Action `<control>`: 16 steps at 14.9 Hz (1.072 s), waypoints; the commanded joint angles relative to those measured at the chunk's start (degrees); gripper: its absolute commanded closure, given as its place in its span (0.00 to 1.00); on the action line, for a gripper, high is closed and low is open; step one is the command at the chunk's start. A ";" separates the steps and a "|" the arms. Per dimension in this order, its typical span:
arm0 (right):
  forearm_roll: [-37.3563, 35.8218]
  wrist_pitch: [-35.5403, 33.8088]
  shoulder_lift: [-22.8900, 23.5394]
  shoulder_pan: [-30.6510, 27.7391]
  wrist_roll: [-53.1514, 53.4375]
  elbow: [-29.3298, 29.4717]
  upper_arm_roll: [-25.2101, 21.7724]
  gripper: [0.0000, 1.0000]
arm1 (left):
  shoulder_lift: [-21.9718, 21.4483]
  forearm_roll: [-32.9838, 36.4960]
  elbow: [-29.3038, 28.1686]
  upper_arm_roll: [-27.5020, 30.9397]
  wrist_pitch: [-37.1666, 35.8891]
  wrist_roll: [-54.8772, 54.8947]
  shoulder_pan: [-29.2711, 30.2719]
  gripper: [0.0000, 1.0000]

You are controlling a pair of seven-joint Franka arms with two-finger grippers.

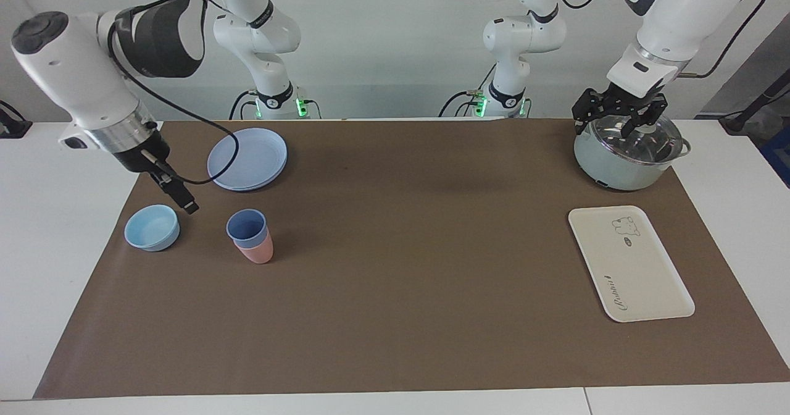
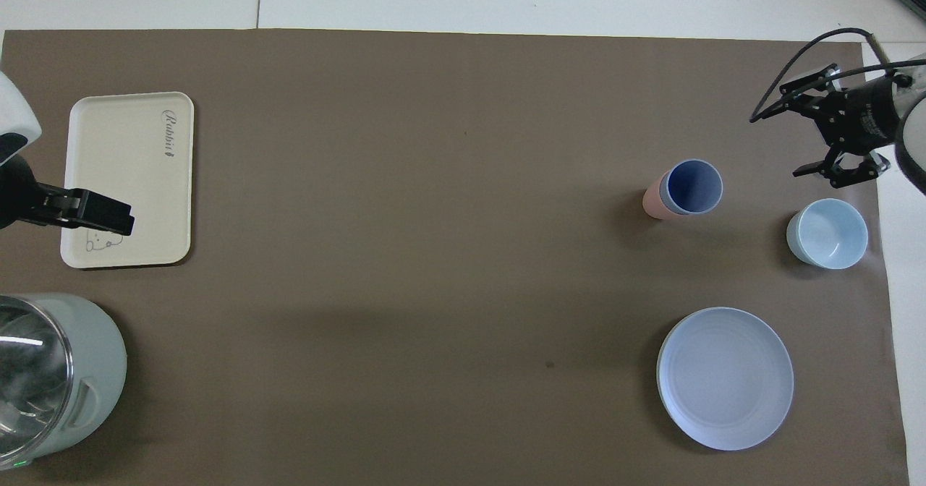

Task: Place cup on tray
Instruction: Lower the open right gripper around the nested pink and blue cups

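The periwinkle-blue cup (image 1: 246, 225) stands upright, nested inside a salmon-pink tumbler (image 1: 258, 253), on the brown mat toward the right arm's end. It also shows in the overhead view (image 2: 694, 186). The cream-white tray (image 1: 629, 264) with the bear drawing lies flat and bare toward the left arm's end, and shows in the overhead view too (image 2: 130, 175). My right gripper (image 1: 184, 200) hangs open over the mat beside the light-blue bowl, apart from the cup; it also appears in the overhead view (image 2: 803, 135). My left gripper (image 1: 608, 126) is open, raised over the tray.
A light-blue bowl (image 1: 152, 227) sits beside the cup, at the mat's edge. A round blue plate (image 1: 247, 158) lies nearer to the robots than the cup. A pale-green pot (image 1: 626, 149) with a glass lid stands nearer to the robots than the tray.
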 commanded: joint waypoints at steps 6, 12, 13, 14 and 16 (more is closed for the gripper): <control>8.95 -1.33 11.58 -3.66 3.13 2.42 0.69 0.05 | -1.99 -0.28 -2.37 0.05 1.34 -0.12 -0.20 0.00; 14.39 -0.36 15.03 -4.19 -2.92 -2.49 0.78 0.05 | -1.99 -0.28 -2.46 0.05 1.43 -0.12 -0.29 0.00; 16.06 0.16 14.94 -3.93 -2.85 -3.55 0.78 0.05 | -1.99 -0.28 -2.46 0.05 1.43 -0.12 -0.20 0.00; 17.38 0.17 14.86 -3.76 -2.59 -3.91 0.78 0.05 | -1.99 -0.28 -2.46 0.05 1.43 -0.12 -0.20 0.00; 18.00 0.08 14.24 -3.58 -2.41 -6.18 0.78 0.05 | -1.99 -0.28 -2.46 0.05 1.61 -0.12 -0.20 0.00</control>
